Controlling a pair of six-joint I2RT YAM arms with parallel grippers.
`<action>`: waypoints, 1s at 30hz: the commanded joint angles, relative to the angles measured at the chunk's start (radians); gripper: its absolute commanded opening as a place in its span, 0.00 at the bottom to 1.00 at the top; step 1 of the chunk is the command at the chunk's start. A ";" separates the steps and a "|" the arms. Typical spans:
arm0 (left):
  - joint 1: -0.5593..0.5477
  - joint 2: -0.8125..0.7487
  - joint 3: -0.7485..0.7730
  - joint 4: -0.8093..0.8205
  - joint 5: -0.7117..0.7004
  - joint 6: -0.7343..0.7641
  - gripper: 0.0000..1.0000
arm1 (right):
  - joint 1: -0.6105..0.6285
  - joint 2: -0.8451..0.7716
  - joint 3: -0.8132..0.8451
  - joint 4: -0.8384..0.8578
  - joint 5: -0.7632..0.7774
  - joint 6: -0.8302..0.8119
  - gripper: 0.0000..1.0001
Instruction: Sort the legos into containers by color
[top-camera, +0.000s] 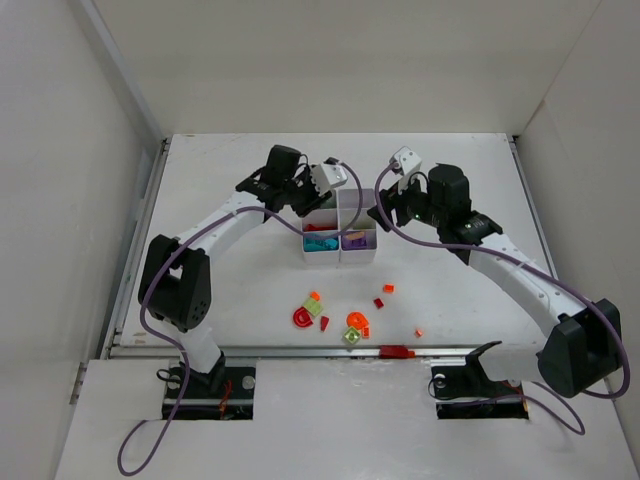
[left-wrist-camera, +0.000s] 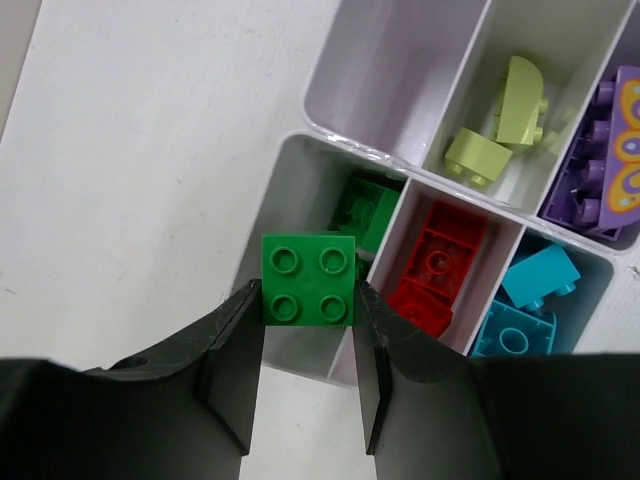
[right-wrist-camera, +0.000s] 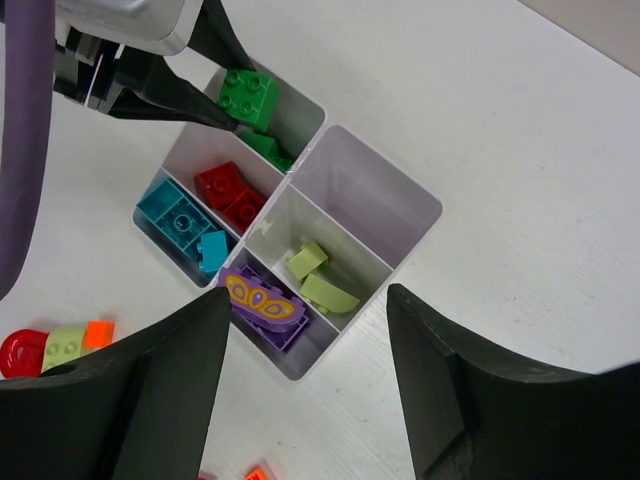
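Tabletop (top-camera: 240, 290) in plain white carries the whole scene, with the left arm (top-camera: 215, 225) and right arm (top-camera: 520, 280) both bent inward toward its middle. Between them sits the white organiser (right-wrist-camera: 370, 185), six open compartments in two columns. The right gripper (right-wrist-camera: 310, 295) hovers above it with its fingers spread wide and nothing between them. The left gripper (left-wrist-camera: 307, 300) is at the organiser's far-left corner, jaws clamped on a dark green two-by-two brick (left-wrist-camera: 307, 279), studs facing the wrist camera. That brick hangs over the compartment where another dark green piece (left-wrist-camera: 368, 208) lies; it looks to be above the rim, though the views do not make this certain. Next along that column are red bricks (left-wrist-camera: 437, 262), then teal bricks (left-wrist-camera: 528, 300). In the other column lie lime pieces (left-wrist-camera: 500, 125) and a purple piece with an orange print (left-wrist-camera: 610, 150). Loose legos are scattered on the table near the arm bases, well apart from the organiser: a red arch (top-camera: 302, 318) touching a lime brick (top-camera: 314, 307), an orange ring (top-camera: 356, 322), and small red and orange bits (top-camera: 388, 288).
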 joint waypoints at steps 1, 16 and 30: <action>-0.003 -0.020 -0.011 0.061 -0.032 -0.039 0.32 | -0.004 -0.033 0.001 0.040 -0.010 0.016 0.69; -0.003 -0.043 0.097 0.018 -0.023 -0.131 0.69 | 0.015 -0.033 0.053 -0.264 0.323 0.275 1.00; -0.003 -0.400 -0.263 -0.017 -0.191 -0.416 0.75 | 0.441 -0.163 -0.152 -0.723 0.613 0.931 1.00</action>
